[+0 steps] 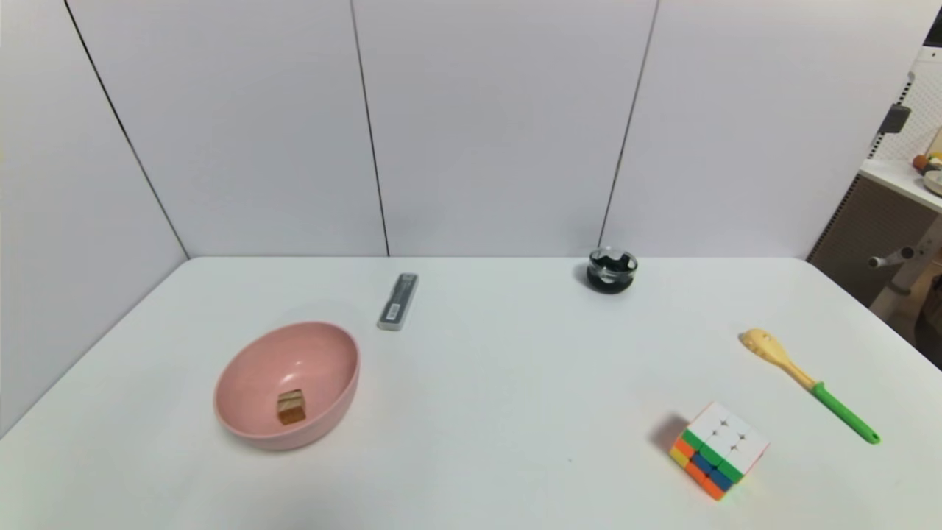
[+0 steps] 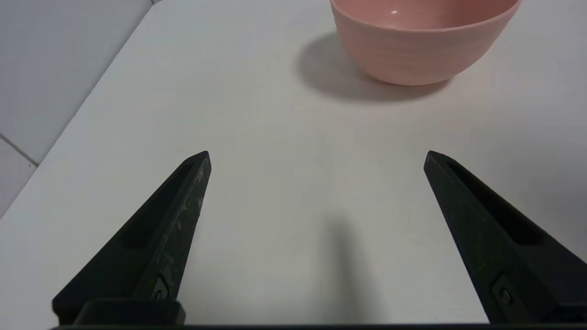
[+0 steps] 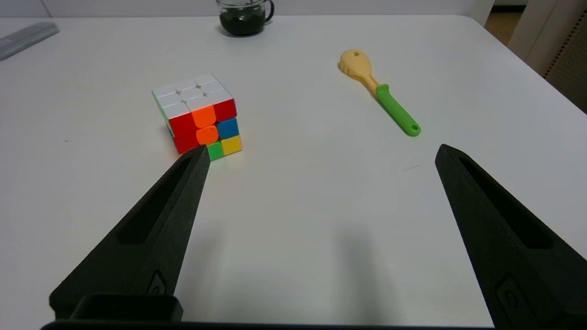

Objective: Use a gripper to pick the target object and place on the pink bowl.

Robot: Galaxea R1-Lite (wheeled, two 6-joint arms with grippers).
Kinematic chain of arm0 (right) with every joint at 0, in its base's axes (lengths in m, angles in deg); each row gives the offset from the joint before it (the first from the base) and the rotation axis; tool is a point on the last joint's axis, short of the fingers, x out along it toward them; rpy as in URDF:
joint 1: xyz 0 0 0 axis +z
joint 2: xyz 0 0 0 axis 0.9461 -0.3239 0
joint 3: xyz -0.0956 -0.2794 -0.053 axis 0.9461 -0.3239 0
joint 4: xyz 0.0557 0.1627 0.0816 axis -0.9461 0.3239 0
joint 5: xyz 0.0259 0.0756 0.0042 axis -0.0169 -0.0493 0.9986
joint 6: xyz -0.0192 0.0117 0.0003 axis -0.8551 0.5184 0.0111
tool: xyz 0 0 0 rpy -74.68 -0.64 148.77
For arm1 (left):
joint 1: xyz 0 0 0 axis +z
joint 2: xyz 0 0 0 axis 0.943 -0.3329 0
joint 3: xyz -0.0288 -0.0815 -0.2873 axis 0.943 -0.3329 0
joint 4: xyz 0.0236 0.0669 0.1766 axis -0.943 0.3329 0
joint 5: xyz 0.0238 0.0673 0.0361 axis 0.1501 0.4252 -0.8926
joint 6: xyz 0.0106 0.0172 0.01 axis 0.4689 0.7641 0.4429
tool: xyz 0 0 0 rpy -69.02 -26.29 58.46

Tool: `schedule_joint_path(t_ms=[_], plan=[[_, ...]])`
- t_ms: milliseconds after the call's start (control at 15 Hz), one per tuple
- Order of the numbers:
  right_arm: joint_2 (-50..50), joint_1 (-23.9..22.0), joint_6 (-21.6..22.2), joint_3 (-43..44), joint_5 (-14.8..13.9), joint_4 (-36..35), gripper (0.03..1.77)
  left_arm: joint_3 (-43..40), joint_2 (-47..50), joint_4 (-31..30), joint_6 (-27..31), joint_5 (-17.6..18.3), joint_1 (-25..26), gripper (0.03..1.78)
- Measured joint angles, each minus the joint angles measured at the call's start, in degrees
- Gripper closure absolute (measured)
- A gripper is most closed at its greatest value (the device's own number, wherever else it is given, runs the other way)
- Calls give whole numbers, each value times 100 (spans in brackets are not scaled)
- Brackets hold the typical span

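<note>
1. A plain white table (image 1: 478, 383) stands against pale grey wall panels; shelving shows at the head view's right edge.
2. No writing is legible; the grey flat case (image 1: 398, 300) may carry print.
3. One each: pink bowl (image 1: 254, 430), wooden cube (image 1: 291, 406) resting inside it at lower left, puzzle cube (image 1: 717, 449), black-and-glass mug (image 1: 612, 270), green-handled spoon (image 1: 809, 384).
4. Left gripper (image 2: 316, 156) is spread wide and empty near the bowl; right gripper (image 3: 321, 153) likewise, beside the puzzle cube.

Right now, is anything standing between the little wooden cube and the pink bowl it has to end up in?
Nothing does: the wooden cube already lies inside the pink bowl. The left hand sits open short of the bowl, the right hand open near the puzzle cube.
</note>
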Motion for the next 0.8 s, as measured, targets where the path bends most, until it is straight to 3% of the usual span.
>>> schedule_joint_path(t_ms=[800], plan=[[0,2,30,0,0,2,10,-2,289,-15,-234,-45,-13,12]])
